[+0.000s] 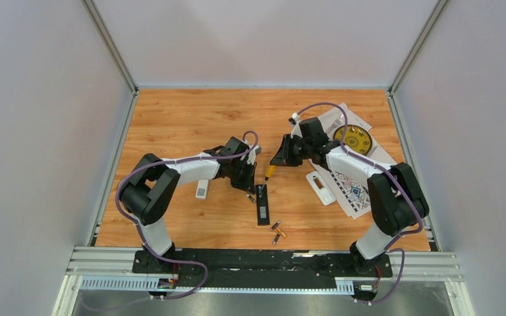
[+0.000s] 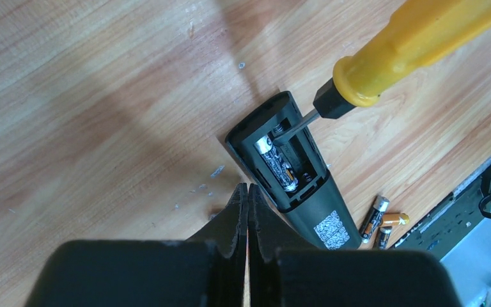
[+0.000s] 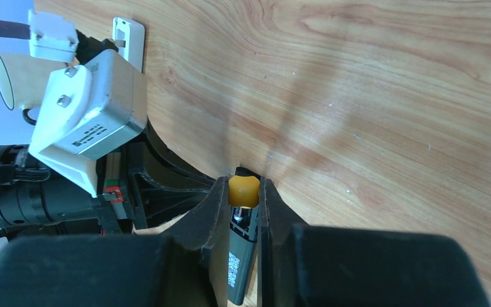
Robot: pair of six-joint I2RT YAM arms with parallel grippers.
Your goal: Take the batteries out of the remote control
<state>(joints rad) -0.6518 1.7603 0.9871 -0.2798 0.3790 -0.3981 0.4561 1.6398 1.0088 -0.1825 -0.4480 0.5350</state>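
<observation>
The black remote [image 1: 263,205] lies face down with its battery bay open. One dark battery [image 2: 278,163] sits in the bay. Three loose batteries [image 1: 278,230] lie near the remote's near end, also in the left wrist view [image 2: 376,219]. My right gripper [image 1: 280,158] is shut on the yellow-handled screwdriver [image 1: 270,173], whose tip [image 2: 289,126] reaches into the bay beside the battery. The handle shows between the right fingers [image 3: 243,190], with the remote [image 3: 238,272] below it. My left gripper [image 2: 248,189] is shut and empty, its tips touching the table against the remote's left side.
A white remote [image 1: 201,189] lies left of the left gripper. Another white remote [image 1: 320,187] lies beside printed papers [image 1: 356,187] at the right, with a yellow disc [image 1: 352,139] behind. A small dark piece [image 1: 250,197] lies by the left fingers. The two wrists are close together.
</observation>
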